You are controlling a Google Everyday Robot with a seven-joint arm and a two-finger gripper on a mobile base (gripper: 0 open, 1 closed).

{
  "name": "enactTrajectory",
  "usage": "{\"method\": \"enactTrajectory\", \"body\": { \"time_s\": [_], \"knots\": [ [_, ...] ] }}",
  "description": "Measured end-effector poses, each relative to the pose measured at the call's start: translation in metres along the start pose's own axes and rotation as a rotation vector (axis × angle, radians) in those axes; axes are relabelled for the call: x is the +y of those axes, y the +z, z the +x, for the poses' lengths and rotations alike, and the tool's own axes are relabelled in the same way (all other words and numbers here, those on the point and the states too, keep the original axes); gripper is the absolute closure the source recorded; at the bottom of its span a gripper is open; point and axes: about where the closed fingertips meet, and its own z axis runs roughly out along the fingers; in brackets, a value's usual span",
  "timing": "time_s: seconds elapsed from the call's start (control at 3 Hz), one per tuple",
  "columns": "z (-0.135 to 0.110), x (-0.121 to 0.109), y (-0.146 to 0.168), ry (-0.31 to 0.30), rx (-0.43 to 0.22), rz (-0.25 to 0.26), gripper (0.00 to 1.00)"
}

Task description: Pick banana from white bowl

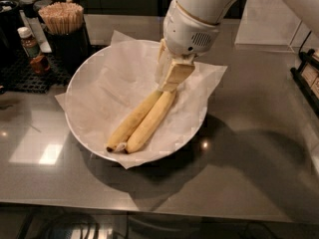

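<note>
Two yellow bananas (144, 118) lie side by side in the white bowl (79, 78), on its crinkled white paper lining. Their dark tips point to the near left and their stem ends to the upper right. My gripper (168, 82), cream-coloured under a white wrist housing, reaches down into the bowl from the upper right. It sits right at the bananas' stem ends and hides them. The bananas rest on the paper.
The bowl stands on a grey reflective counter (249, 173). At the back left are a dark holder of wooden sticks (62, 19) and small bottles (30, 46) on a black mat. A dark object (309, 78) is at the right edge.
</note>
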Motion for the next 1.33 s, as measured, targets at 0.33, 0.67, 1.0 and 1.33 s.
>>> {"method": "enactTrajectory", "body": {
  "time_s": [0.33,0.67,1.0,1.33],
  "knots": [
    [0.000,0.000,0.000,0.000,0.000,0.000,0.61],
    [0.000,0.000,0.000,0.000,0.000,0.000,0.47],
    [0.000,0.000,0.000,0.000,0.000,0.000,0.51],
    [0.005,-0.015,0.000,0.014,0.019,0.027,0.42]
  ]
}}
